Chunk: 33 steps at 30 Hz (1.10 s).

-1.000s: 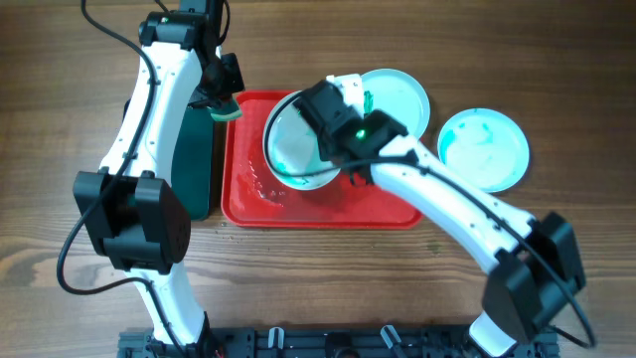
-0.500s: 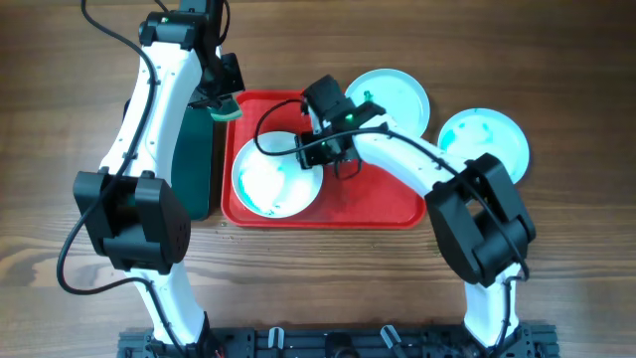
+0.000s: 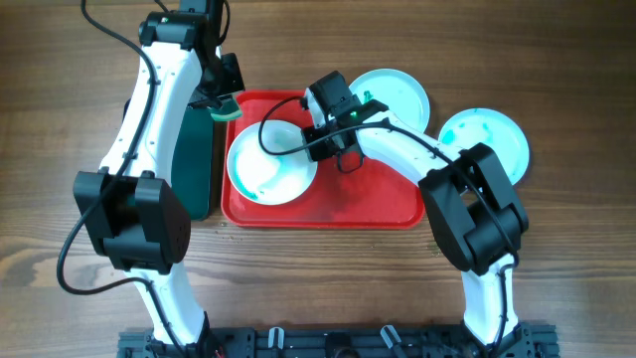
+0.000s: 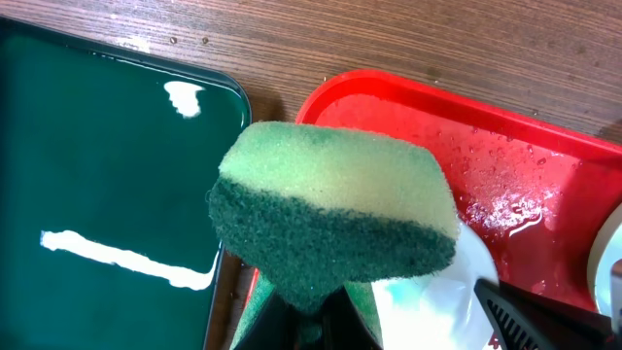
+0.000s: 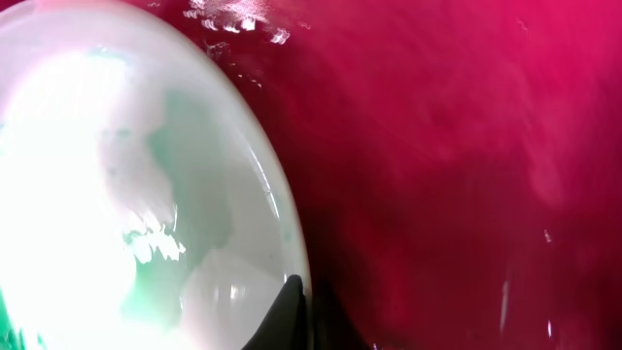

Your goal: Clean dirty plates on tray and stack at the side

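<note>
Plate (image 3: 263, 174) at centre-left on wet tray (image 3: 378, 199) judged rigid, light, slippery; right gripper (image 5: 296, 306) pinches its right rim, the sound hold; left gripper (image 4: 306, 316) clamps sponge (image 4: 330, 214).

Left gripper (image 4: 309, 319) clamps sponge (image 4: 335, 219) over tray (image 4: 544, 180) corner.
</note>
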Each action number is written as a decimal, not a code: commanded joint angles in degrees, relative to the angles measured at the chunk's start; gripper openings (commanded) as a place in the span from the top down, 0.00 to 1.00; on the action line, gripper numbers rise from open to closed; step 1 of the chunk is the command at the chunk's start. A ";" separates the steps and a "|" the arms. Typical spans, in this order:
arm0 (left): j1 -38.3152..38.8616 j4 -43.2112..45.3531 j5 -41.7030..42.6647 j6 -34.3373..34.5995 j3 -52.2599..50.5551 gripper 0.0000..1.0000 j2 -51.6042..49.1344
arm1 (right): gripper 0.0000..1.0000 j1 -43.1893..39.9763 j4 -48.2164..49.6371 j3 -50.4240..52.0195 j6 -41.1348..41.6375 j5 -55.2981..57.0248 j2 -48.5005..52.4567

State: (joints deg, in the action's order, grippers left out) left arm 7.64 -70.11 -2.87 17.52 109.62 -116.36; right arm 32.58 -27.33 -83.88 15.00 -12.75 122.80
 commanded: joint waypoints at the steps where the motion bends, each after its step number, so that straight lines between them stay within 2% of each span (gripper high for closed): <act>1: 0.00 0.22 0.92 0.96 0.11 0.96 -0.68 | 0.96 0.04 -3.54 -0.17 14.99 6.95 1.36; 6: 0.09 -0.20 1.46 1.70 -0.13 0.96 -0.68 | 0.96 0.20 -6.95 -0.17 24.13 21.97 -2.19; 11: 1.73 3.56 3.96 4.02 -6.08 0.96 -0.68 | 0.96 0.20 -7.82 0.57 30.05 21.81 -2.25; 16: 6.19 16.94 3.91 7.34 -16.68 0.96 -0.68 | 0.96 0.13 -4.33 2.38 28.24 18.67 -2.25; 19: 8.98 23.04 3.50 7.37 -19.19 0.96 -0.68 | 0.96 0.13 -3.52 2.58 26.95 17.99 -2.25; 23: 12.37 24.37 -3.58 6.91 -22.08 0.96 -0.68 | 0.96 0.11 -3.23 2.58 25.86 18.01 -2.25; 27: 12.37 28.72 -9.51 6.93 -29.46 0.96 -0.68 | 0.96 -0.15 -3.10 2.58 25.46 17.14 -2.25; 33: 10.29 34.80 -12.92 4.44 -33.03 0.96 -0.66 | 0.96 -0.37 -3.10 2.58 24.55 15.80 -2.25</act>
State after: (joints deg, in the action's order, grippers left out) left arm 19.88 -37.01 -9.87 23.68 78.43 -116.44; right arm 32.60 -30.17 -82.59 41.30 3.60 120.73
